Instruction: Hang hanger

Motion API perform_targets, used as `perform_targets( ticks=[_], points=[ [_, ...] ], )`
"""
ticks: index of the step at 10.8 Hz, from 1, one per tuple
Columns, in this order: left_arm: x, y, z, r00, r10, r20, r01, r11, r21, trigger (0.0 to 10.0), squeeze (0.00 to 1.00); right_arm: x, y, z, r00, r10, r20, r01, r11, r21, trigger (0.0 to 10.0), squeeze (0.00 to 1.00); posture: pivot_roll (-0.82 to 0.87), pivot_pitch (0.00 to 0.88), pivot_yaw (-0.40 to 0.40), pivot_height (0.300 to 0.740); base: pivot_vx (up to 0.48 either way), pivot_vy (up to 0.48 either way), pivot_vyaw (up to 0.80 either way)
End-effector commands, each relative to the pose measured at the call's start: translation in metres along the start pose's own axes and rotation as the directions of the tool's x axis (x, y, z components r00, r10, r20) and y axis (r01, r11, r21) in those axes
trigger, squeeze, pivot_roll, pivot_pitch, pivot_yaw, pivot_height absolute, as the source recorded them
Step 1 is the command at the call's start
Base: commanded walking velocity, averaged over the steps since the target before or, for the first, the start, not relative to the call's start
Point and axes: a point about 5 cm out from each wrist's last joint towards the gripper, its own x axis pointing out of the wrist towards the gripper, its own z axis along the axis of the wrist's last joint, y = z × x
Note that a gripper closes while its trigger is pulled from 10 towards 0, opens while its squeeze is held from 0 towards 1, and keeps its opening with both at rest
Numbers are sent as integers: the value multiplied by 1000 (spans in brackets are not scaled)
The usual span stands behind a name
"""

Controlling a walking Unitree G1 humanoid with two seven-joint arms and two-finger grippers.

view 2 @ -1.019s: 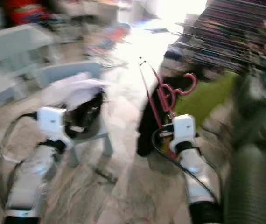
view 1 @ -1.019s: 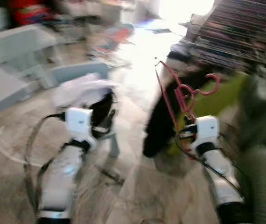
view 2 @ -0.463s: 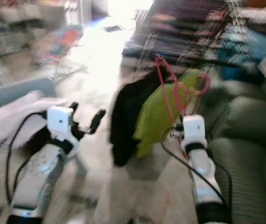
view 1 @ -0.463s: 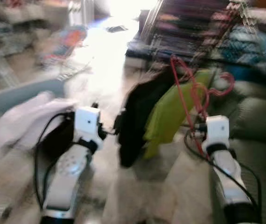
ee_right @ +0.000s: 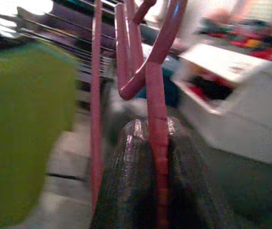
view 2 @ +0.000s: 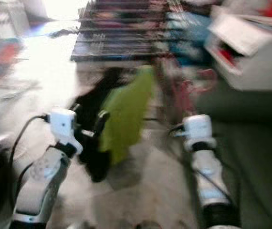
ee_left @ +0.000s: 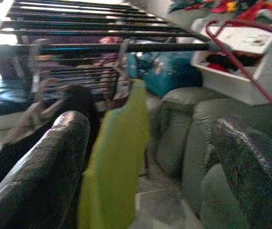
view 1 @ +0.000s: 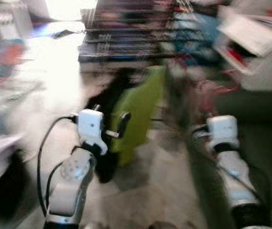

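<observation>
The red hanger stands upright, its stem pinched between the two black fingers of my right gripper, which is shut on it. In the blurred left eye view the hanger is a red smear above the right wrist, just right of the drying rack. The rack's dark bars run across the left wrist view. My left gripper is open and holds nothing, in front of a green garment that hangs from the rack.
A black garment hangs beside the green one. A dark green sofa sits to the right of the rack. A white storage box with red items stands at the upper right. Bright floor lies to the left.
The whole picture has swung to the right, so the rack and clothes sit further left and the white storage box has come into view. The right gripper still holds the hanger.
</observation>
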Motion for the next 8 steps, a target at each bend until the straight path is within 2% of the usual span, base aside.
perform_targets(
  ticks=[1,2,3,5,7,8],
  points=[
    [-3,6,-1,1000,25,-12,-25,1000,8,10000,0,-1,5,1,1000,2,1,-2,1000,-13,10000,0,-11,0,-31,740,0,0,-800],
    [-3,6,-1,1000,24,-13,-24,1000,6,10000,0,-8,1,-8,999,-19,-46,17,999,-41,10000,0,-13,0,-32,740,0,0,-800],
    [-2,7,-2,1000,25,-17,-25,1000,3,10000,0,-12,1,-16,996,-15,-89,13,1000,-24,10000,0,-15,0,-29,740,0,0,0],
    [0,7,-3,999,23,-28,-23,1000,-3,10000,0,-17,10,-30,982,30,-185,-32,999,-9,10000,0,-19,0,-26,740,0,0,0],
    [1,8,-1,1000,7,-15,-7,1000,-2,10000,0,-19,23,-47,944,92,-318,-79,995,53,10000,0,-12,0,-25,740,0,0,0],
    [0,11,-1,1000,19,-15,-20,1000,-1,10000,0,-18,26,-47,940,105,-325,-83,993,82,10000,0,-8,0,-25,740,281,0,0]
  ],
)
